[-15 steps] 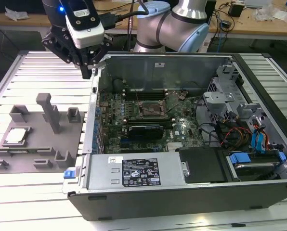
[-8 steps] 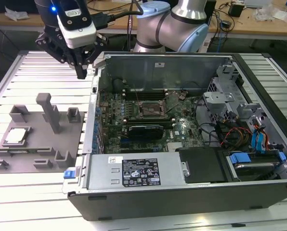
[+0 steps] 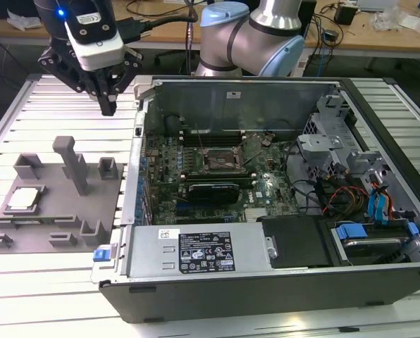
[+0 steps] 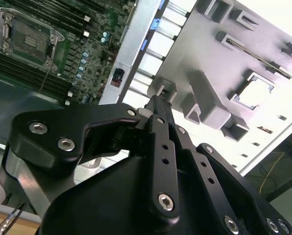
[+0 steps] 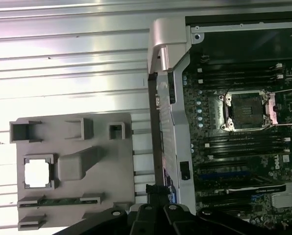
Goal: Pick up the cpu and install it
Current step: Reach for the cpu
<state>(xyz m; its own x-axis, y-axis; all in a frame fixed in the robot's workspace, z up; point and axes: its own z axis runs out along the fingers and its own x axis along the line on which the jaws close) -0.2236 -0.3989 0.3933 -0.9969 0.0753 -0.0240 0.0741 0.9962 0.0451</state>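
Note:
The cpu [image 3: 23, 199] is a small silvery-white square lying flat in a pocket of the grey fixture plate [image 3: 55, 225], at the exterior view's left; it also appears as the cpu [image 5: 37, 174] in the first wrist view and the cpu [image 4: 254, 90] in the second. My gripper [image 3: 108, 105] hangs above the slatted table behind the fixture, near the case's corner, well apart from the chip. Its black fingers [image 4: 158, 103] stand together with nothing between them. The bare socket [image 3: 220, 158] sits open on the motherboard inside the case; both wrist views show the socket [image 5: 246, 111] [image 4: 28, 39].
The open computer case [image 3: 266, 282] lies on the table at the exterior view's right, holding drive bays and cables [image 3: 365, 197]. Grey posts [image 3: 72, 162] rise from the fixture plate beside the chip. The case wall [image 3: 136, 162] stands between fixture and motherboard.

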